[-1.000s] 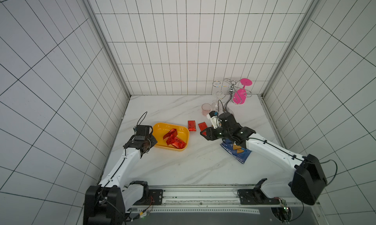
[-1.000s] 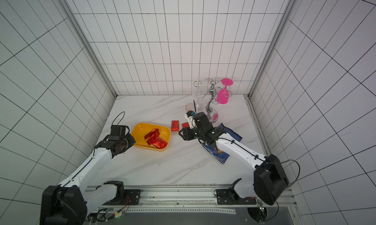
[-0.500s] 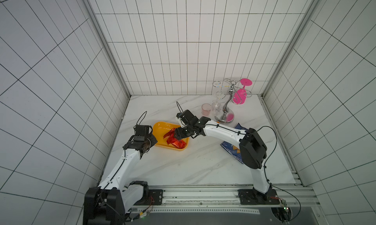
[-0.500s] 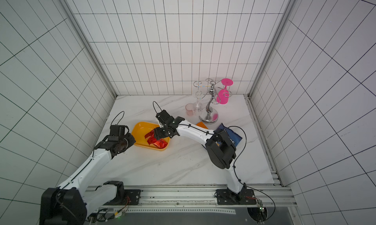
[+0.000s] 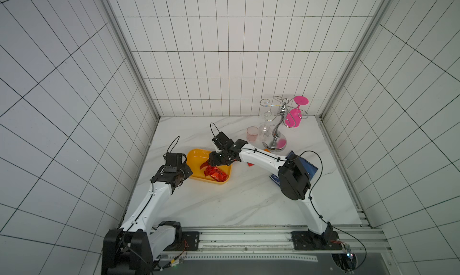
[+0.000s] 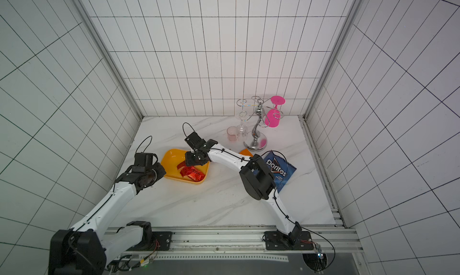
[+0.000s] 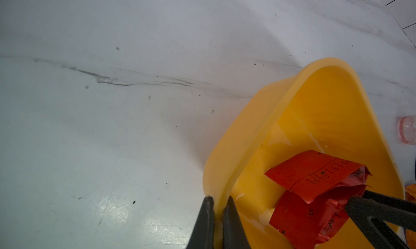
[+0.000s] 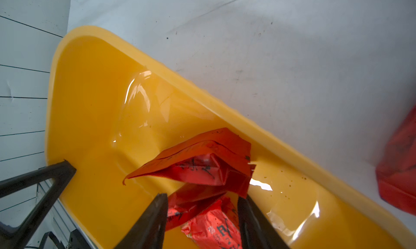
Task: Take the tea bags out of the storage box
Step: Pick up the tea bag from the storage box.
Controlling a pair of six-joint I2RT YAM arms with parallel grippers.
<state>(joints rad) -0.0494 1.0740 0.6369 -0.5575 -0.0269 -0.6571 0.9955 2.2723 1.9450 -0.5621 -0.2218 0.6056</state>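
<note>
- Spreading under everything, the smooth white marbled surface (image 5: pixel 239 201)
- Glossy yellow storage box (image 5: pixel 196 158), shallow and round-cornered, its near-left rim clamped between the closed left pincer (image 7: pixel 217 199)
- Black right pincer (image 8: pixel 202 197), the farther one, jaws parted astride the pile directly below
- Crinkled red foil tea bags (image 8: pixel 202 166) heaped in the box's right half

White arms (image 5: pixel 151 199), black joints (image 5: pixel 293 179), black cables (image 5: pixel 321 164)
</note>
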